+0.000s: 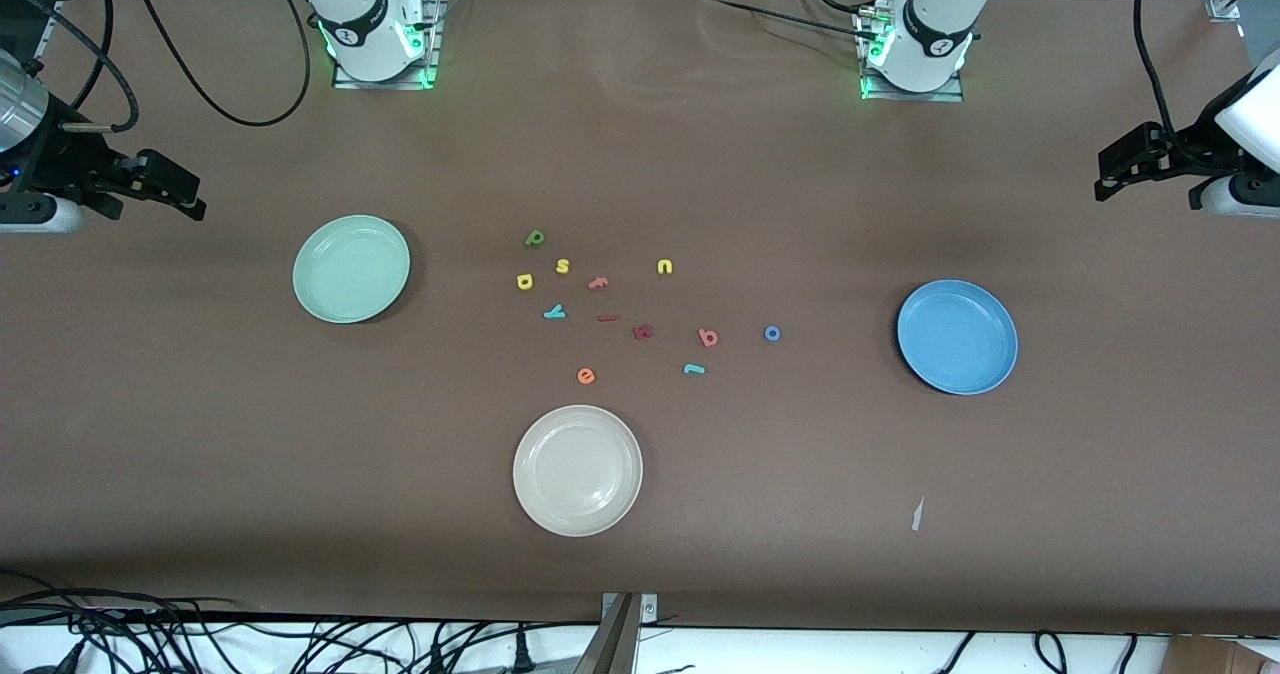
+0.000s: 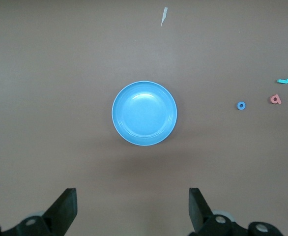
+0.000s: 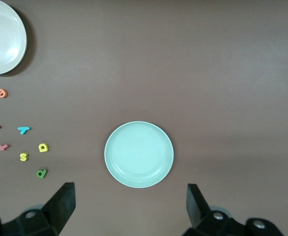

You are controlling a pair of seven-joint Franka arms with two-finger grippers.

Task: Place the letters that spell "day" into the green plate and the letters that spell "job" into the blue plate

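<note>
The green plate [image 1: 351, 269] [image 3: 139, 154] lies toward the right arm's end of the table and the blue plate [image 1: 957, 337] [image 2: 144, 113] toward the left arm's end, both with nothing in them. Between them lie the yellow "d" [image 1: 525, 281], dark green "a" [image 1: 535, 238], teal "y" [image 1: 554, 311], teal "j" [image 1: 694, 368], blue "o" [image 1: 772, 333] and pinkish-red "b" [image 1: 708, 336]. My right gripper [image 1: 197, 199] [image 3: 130, 194] hangs open high over the table by the green plate. My left gripper [image 1: 1102, 176] [image 2: 133, 196] hangs open high over the table by the blue plate.
A cream-white plate [image 1: 577, 470] sits nearer the front camera than the letters. Among the letters lie a yellow "s" [image 1: 563, 265], yellow "u" [image 1: 665, 267], pink "f" [image 1: 598, 282], orange "e" [image 1: 586, 376] and two dark red letters [image 1: 643, 332]. A paper scrap [image 1: 917, 514] lies near the front edge.
</note>
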